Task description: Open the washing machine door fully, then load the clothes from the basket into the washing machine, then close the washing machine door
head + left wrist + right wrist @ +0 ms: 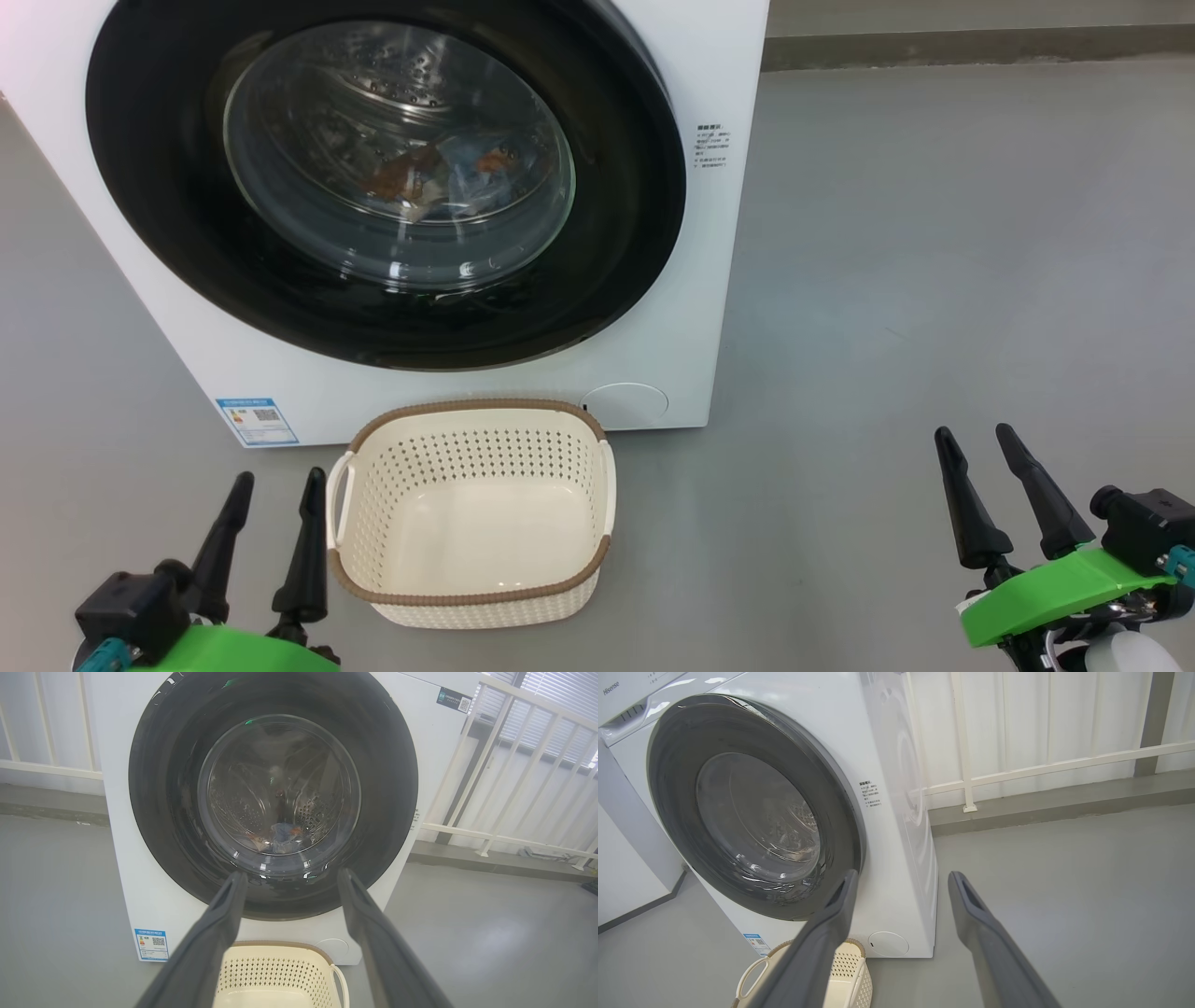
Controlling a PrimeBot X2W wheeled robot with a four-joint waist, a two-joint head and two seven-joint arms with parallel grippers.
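A smooth grey floor [934, 233] fills the room. A white railing [963, 742] stands on a low grey kerb [1064, 798] at the floor's edge. Slatted blinds [560, 700] hang beyond its bars.

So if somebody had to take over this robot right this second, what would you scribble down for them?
Left gripper: open, holding nothing, low beside the basket.
Right gripper: open, holding nothing, off to the right over the floor.
Basket: on the floor in front of the washing machine, nothing in it.
Clothes: inside the drum, seen through the glass.
Washing machine door: looks shut, flush with the front.
Done: clothes loaded, door closed.
Left: apparently nothing. Whether the door has latched cannot be told from here, so check it.
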